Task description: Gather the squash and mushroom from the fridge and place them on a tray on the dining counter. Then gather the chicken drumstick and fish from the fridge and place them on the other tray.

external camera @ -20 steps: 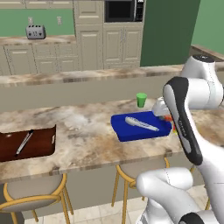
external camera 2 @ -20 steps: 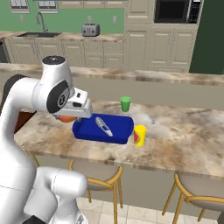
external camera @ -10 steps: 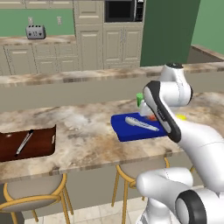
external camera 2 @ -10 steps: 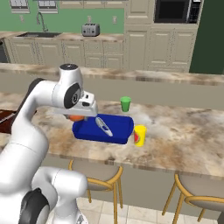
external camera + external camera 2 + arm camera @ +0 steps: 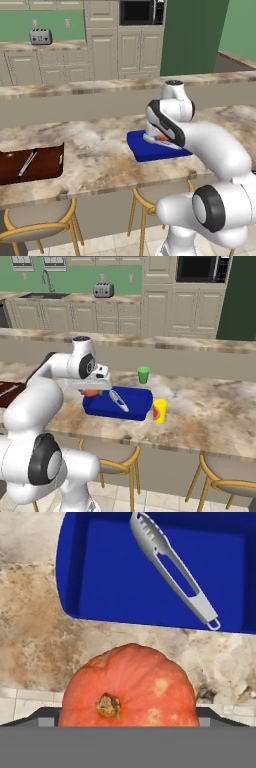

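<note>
The squash (image 5: 130, 687) fills the near foreground of the hand view, stem toward the camera; its lower part is cut off and it hides the finger tips. In the base views it shows as a small orange patch under the gripper (image 5: 91, 391), held between wide-set jaws (contact itself is hard to make out). Just beyond it lies the tray (image 5: 100, 587), bright blue, resting on the dining counter (image 5: 100, 150), whose top is beige-brown marbled stone. Inside the tray lies a pair of grey metal tongs (image 5: 172, 572). The right base view adds a yellow cup (image 5: 159, 410) just beside the tray and a green cup (image 5: 143, 375) behind it. The left base view adds the other tray (image 5: 31, 164), dark brown, well apart to the left, cut by the frame edge. Beige cabinets (image 5: 107, 55) and a toaster (image 5: 40, 36) line the far green wall.
</note>
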